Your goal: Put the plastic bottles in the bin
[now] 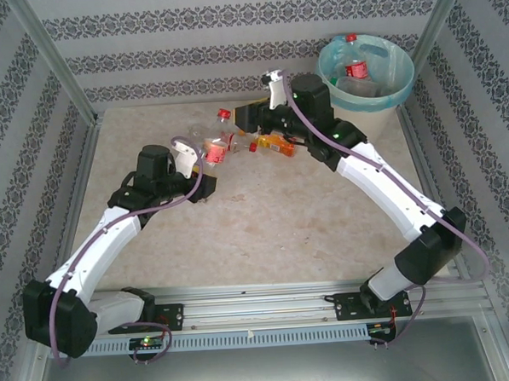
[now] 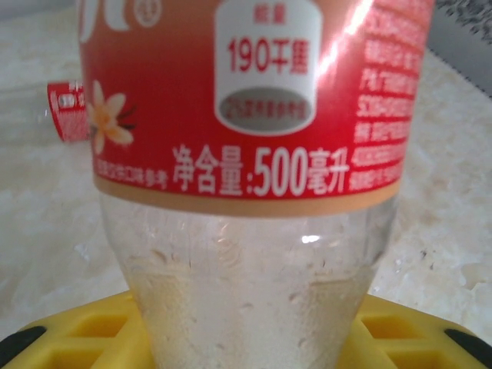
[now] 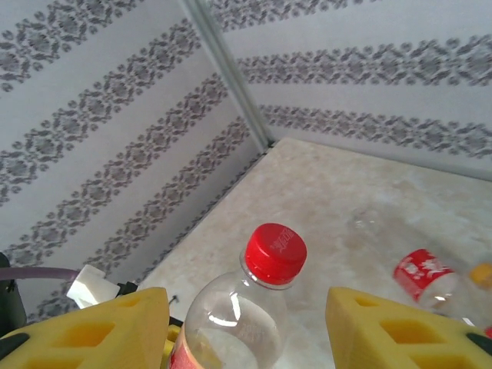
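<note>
Clear glossy plastic bottle [image 2: 254, 292]; shiny red label [image 2: 154, 92]; matt mottled table [image 1: 265, 233].

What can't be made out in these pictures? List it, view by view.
- Left wrist view: the red-labelled bottle has its cap cut off by the top edge, and the label's small print is blurred.
- Right wrist view: the red-capped bottle, between the open right gripper fingers, has its label cut off by the bottom edge.
- Top view: the bin wall hides how many bottles lie inside, and the right arm covers part of the orange-labelled bottle.

Overhead; wrist close-ups sharing one bottle [image 2: 246, 115]
</note>
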Controlling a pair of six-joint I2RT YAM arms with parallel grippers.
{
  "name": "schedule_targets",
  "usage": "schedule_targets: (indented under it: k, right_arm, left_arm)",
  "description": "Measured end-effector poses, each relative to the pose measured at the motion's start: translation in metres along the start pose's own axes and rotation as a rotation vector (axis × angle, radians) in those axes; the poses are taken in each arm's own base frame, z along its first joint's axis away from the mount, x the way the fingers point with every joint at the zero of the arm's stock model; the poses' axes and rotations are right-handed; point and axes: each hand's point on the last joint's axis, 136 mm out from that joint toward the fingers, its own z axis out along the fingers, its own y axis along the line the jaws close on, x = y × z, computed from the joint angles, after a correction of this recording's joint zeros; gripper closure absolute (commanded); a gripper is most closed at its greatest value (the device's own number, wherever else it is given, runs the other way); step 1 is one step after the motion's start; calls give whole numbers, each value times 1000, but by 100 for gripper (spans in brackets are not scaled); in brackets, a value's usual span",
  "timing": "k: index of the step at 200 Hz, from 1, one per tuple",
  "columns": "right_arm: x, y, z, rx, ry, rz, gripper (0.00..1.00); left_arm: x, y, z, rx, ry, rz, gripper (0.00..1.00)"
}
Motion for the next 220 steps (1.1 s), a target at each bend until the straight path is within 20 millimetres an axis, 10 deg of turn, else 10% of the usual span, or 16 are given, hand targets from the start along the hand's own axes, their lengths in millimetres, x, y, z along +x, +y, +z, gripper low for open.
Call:
schedule_targets:
  k: [110,154,220]
  right_arm:
    - [5,24,33,-103,51,43,49]
    - [4,22,38,-100,56,52,69]
    - [-3,13,31,-18,54,-7,94]
  left_arm:
    - [-19,-16,-10,55,-126,74,53]
    - [-19,-22,-10,77,-130,85,52]
    - [-31,-19,-19,42,-181,81,9]
